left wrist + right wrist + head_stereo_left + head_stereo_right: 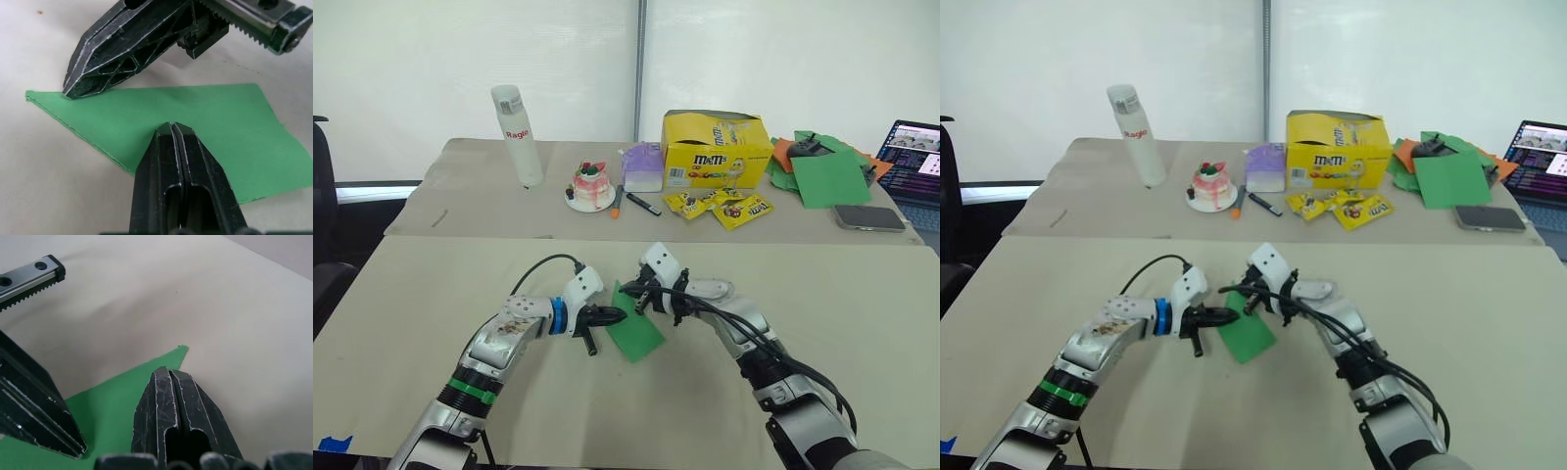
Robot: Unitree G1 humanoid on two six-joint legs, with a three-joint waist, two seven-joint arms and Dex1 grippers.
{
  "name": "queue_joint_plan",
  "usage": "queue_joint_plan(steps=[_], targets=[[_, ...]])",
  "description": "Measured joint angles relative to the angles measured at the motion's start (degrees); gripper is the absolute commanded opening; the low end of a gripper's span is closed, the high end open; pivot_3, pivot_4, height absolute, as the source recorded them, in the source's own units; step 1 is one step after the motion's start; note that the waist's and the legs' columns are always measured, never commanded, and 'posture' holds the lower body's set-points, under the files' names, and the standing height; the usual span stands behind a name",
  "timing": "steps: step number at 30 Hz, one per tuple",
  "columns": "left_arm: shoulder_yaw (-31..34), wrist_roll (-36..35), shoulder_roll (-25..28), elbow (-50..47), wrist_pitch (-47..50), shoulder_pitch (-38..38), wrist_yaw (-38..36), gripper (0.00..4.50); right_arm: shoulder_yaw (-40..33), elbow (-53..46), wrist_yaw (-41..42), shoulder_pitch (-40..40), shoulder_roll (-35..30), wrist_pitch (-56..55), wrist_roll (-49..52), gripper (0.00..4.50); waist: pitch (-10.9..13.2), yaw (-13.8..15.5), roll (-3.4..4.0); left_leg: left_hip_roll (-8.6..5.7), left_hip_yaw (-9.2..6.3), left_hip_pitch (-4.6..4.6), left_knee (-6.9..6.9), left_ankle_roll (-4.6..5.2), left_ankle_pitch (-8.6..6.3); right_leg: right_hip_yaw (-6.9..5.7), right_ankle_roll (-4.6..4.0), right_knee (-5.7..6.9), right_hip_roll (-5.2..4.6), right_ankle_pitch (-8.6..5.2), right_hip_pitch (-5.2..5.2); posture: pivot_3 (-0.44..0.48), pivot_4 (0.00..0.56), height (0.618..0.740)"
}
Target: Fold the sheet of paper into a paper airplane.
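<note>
The bright-green sheet of paper [638, 335] lies flat on the near table, folded into a narrow, layered, angular piece with one pointed end [36, 95]. My left gripper [617, 315] comes in from the left, shut, with its tip [171, 126] pressing down on the paper's middle. My right gripper [638, 299] reaches in from the right, also shut. Its tip [168, 371] rests on the paper near the far pointed end. Nothing shows between either pair of fingers.
On the far table stand a white bottle [519, 135], a small cake on a plate [591, 186], a purple container [642, 166], a yellow candy box [717, 149] with candy packets [729, 206], a pile of green and orange sheets [824, 168], a phone [868, 217] and a laptop [915, 157].
</note>
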Motion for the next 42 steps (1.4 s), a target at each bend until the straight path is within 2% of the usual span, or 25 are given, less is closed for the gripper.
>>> queue_joint_plan(steps=[5,18,42], targets=[[0.1,0.0,0.0,0.0,0.1,0.0,0.0,0.04,0.0,-2.4,0.7,2.3,-0.8,-0.3,-0.2,0.0,0.0,0.0,0.0,0.03,0.0,0.02,-0.02,0.0,0.0,0.0,0.0,0.0,-0.03,0.0,0.01,0.0,0.15,0.738],[-0.5,0.2,-0.1,1.8,0.0,-1.7,-0.8,0.04,-2.6,-18.6,1.0,13.9,-6.5,5.7,1.9,0.0,0.0,0.2,0.0,0.02,0.0,0.01,-0.02,0.0,0.0,0.0,0.0,-0.07,-0.03,-0.01,0.05,0.0,0.15,0.738],[-2.6,0.6,-0.4,7.7,-2.6,-5.8,-5.1,0.04,-5.0,-41.3,-1.9,32.0,-17.6,12.1,4.9,0.0,-0.1,0.9,-0.11,-0.13,0.0,0.07,-0.02,0.01,-0.01,-0.06,0.12,-0.55,0.05,-0.12,0.39,0.0,0.15,0.738]])
